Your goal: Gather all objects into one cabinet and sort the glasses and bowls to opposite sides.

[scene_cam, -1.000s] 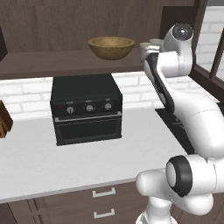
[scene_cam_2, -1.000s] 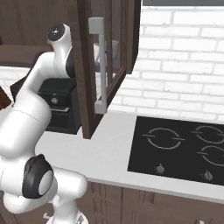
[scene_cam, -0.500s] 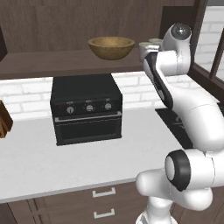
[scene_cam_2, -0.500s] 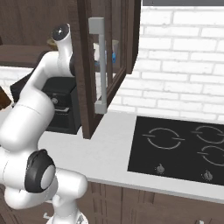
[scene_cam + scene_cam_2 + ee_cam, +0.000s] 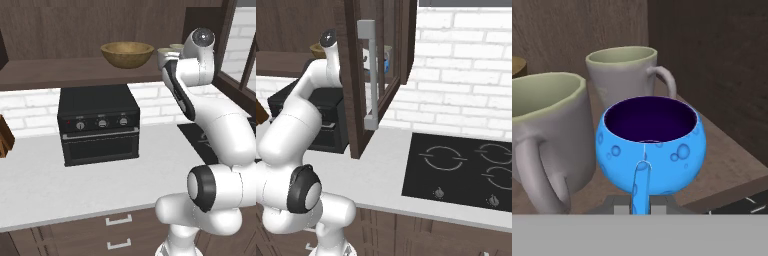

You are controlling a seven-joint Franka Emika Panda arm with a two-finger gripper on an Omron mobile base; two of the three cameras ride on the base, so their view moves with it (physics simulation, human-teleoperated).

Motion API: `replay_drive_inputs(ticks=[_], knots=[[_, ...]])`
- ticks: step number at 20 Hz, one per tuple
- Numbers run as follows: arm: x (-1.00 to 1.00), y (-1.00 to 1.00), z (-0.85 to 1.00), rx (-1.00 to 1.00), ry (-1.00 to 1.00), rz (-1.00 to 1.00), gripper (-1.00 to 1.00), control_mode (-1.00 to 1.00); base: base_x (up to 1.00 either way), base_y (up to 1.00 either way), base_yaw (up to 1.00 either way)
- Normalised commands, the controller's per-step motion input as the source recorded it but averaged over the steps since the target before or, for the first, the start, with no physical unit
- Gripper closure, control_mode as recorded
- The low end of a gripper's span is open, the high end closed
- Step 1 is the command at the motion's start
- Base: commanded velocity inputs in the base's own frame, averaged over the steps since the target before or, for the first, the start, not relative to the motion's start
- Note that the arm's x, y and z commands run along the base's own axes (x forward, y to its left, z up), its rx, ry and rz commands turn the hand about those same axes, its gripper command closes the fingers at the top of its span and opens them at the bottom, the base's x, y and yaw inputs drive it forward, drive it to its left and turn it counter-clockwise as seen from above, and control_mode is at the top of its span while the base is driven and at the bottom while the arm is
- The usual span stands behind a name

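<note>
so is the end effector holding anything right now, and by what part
Yes, the small blue mug. The end effector is shut on its handle, beside the two mugs.

dark plank shelf, two mugs, wooden bowl resting on it

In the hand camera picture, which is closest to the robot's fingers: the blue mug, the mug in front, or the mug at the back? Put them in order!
1. Blue mug, right at the gripper, centre.
2. Front mug, beside the blue mug on the picture's left.
3. Back mug, behind both, toward the cabinet's back wall.
</note>
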Motion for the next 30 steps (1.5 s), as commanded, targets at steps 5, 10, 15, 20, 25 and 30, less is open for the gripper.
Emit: replay_drive_inputs(ticks=[5, 10, 15, 20, 25, 30], knots=[[0.02, 0.00, -0.08, 0.00, -0.03, 0.00, 1.00, -1.00, 0.00, 0.00, 0.00], [0.02, 0.00, -0.10, 0.00, -0.04, 0.00, 1.00, -1.00, 0.00, 0.00, 0.00], [0.05, 0.00, -0.08, 0.00, -0.03, 0.00, 1.00, -1.00, 0.00, 0.00, 0.00], [0.08, 0.00, -0.09, 0.00, 0.00, 0.00, 1.00, -1.00, 0.00, 0.00, 0.00], [0.01, 0.00, 0.00, 0.00, 0.00, 0.00, 1.00, -1.00, 0.00, 0.00, 0.00], [0.00, 0.00, 0.00, 0.00, 0.00, 0.00, -1.00, -1.00, 0.00, 0.00, 0.00]])
